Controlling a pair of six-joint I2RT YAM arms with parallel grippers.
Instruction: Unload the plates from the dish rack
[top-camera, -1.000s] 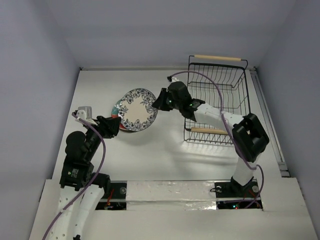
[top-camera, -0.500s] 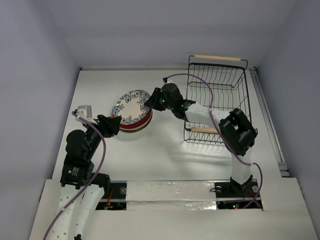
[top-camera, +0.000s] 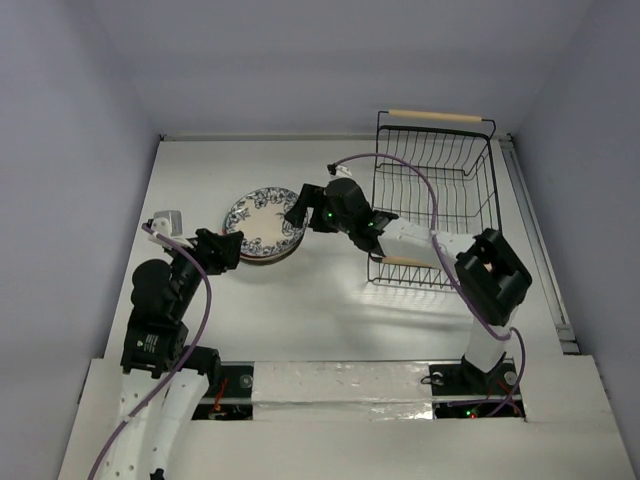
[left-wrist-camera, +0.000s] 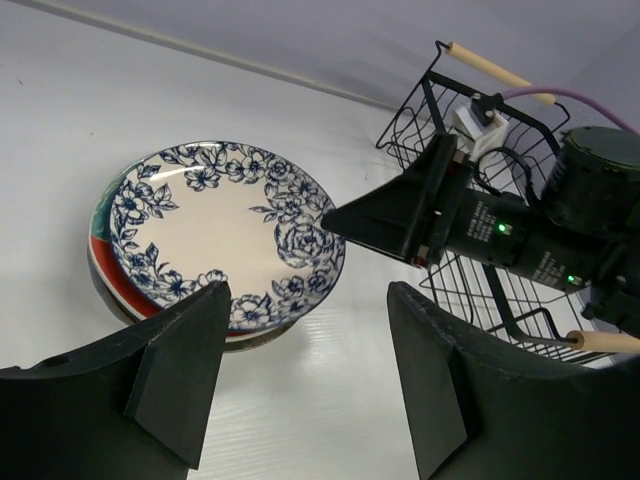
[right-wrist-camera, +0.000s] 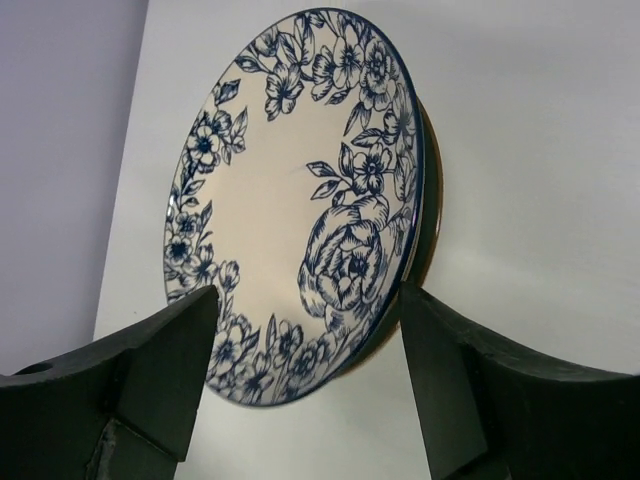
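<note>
Well, starting at the left, we see the left gripper (top-camera: 222, 250) with its two blunt black fingers (left-wrist-camera: 185, 365) spread wide and nothing between them, poised low just beside the near-left edge of the plates (top-camera: 263, 222). These sit as one flat stack on the smooth white table (top-camera: 300, 310), left of centre and well apart from the rack. The top plate (left-wrist-camera: 215, 225) is round glazed ceramic, white in the middle with a dense blue flower border. Beneath it we can make out a teal-and-red rim (left-wrist-camera: 103, 250) and a darker edge at the bottom, so three layers show; how many plates the stack holds in all we cannot tell. At the stack's right edge the right gripper (top-camera: 297, 208) is also parted wide, one finger to each side of the floral rim in its own wrist view, gripping nothing. Farther right stands the dish rack (top-camera: 493, 190), a rectangular basket of thin black wire with two pale wooden rod handles, one at the far end (top-camera: 437, 116) and one at the near end (top-camera: 410, 261).
</note>
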